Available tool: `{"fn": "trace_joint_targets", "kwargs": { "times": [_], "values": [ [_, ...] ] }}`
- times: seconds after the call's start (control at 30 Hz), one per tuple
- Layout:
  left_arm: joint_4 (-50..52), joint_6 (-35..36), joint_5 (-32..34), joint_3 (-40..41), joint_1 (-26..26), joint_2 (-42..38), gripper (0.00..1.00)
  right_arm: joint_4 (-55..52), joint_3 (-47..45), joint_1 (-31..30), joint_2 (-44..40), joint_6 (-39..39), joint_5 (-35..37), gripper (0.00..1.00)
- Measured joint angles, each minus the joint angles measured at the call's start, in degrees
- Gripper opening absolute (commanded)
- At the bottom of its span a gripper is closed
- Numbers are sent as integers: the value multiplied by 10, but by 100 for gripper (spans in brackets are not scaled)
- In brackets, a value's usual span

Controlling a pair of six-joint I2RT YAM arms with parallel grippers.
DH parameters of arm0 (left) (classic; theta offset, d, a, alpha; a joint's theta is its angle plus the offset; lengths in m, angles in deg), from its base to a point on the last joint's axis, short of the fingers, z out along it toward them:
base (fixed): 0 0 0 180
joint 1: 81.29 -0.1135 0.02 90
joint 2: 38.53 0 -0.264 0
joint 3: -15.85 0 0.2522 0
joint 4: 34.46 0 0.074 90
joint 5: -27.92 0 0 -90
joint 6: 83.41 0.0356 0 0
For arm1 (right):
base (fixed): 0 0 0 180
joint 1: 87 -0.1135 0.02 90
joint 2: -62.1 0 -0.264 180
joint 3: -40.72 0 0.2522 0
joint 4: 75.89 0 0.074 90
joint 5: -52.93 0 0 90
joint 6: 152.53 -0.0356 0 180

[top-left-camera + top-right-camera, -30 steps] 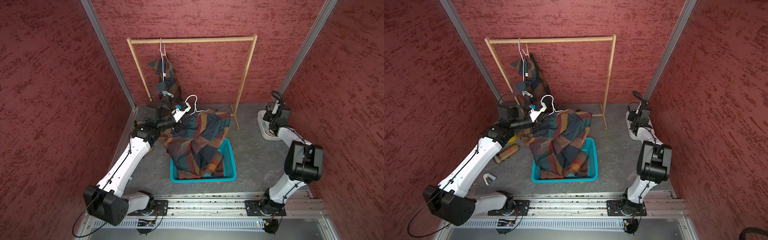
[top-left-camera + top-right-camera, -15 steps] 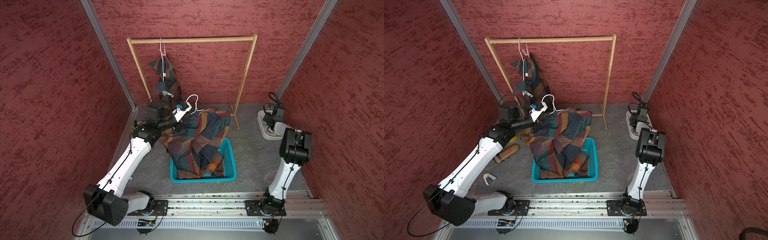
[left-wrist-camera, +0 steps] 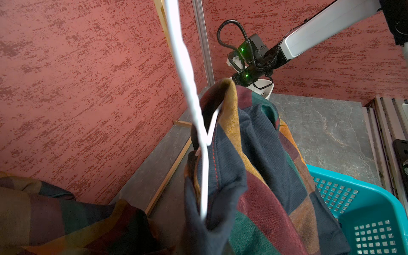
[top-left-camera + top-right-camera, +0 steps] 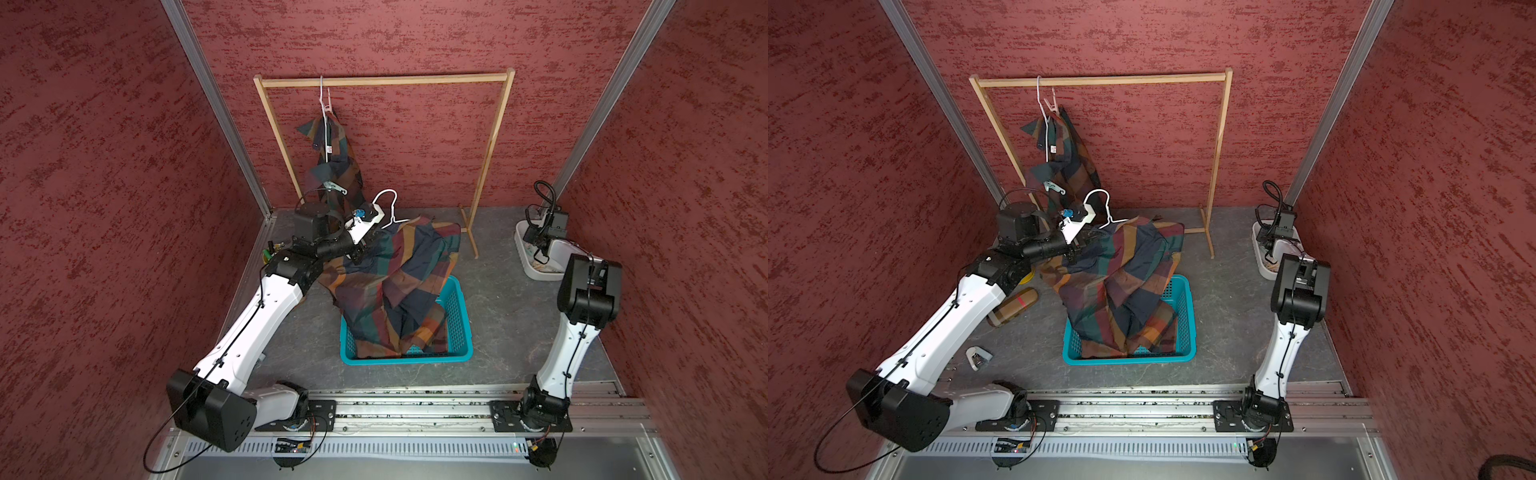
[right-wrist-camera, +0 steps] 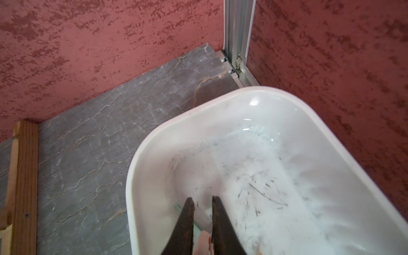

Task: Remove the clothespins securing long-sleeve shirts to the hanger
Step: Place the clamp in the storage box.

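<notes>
We cannot see the left gripper's (image 4: 360, 252) fingers. They are buried in the folds of the plaid shirt (image 4: 399, 286), just under the white wire hanger (image 3: 191, 88), and the wrist view cuts them off. The jaws are closed, but we cannot tell whether on cloth, wire or both. That shirt is a soft weave in navy, maroon, green and orange blocks, and it drapes from there down into the teal lattice-walled plastic basket (image 4: 409, 360).

The right gripper (image 5: 202, 204) hangs inside a glossy, round-cornered white tub (image 5: 298, 136) in the far right corner. Its two dark tapered fingers stand a little apart. A pale peach clothespin (image 5: 203, 241) shows low in the gap, blurred and cropped by the frame edge, so we cannot tell whether the fingers touch it.

In both top views the second shirt (image 4: 334, 166) hangs bunched on a second hanger (image 4: 322, 97) from the bare wooden rack (image 4: 382, 80). A pink clothespin (image 4: 328, 102) sits at that hanger's neck, and a pale hooked clothespin (image 4: 335, 188) sits lower on the cloth. A brown roll (image 4: 1013, 307) lies half hidden under the left arm; we cannot make out what it is
</notes>
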Motion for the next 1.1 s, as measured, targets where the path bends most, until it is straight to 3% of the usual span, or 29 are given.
{"fn": "trace_joint_targets", "kwargs": {
  "times": [0.1,0.33,0.47,0.63,0.87,1.1],
  "values": [
    [0,0,0,0,0,0,0,-8,0,0,3,-4,-10,48],
    [0,0,0,0,0,0,0,7,-48,-1,-24,-12,-18,50],
    [0,3,-1,0,0,0,0,42,-119,-1,-102,-21,-54,51],
    [0,7,-10,0,-10,0,0,161,-232,-13,-251,-43,-172,51],
    [8,18,-35,-6,-23,7,0,252,-337,-141,-396,13,-348,54],
    [29,32,-45,-16,-23,14,0,217,-335,-250,-494,125,-418,57]
  ]
}}
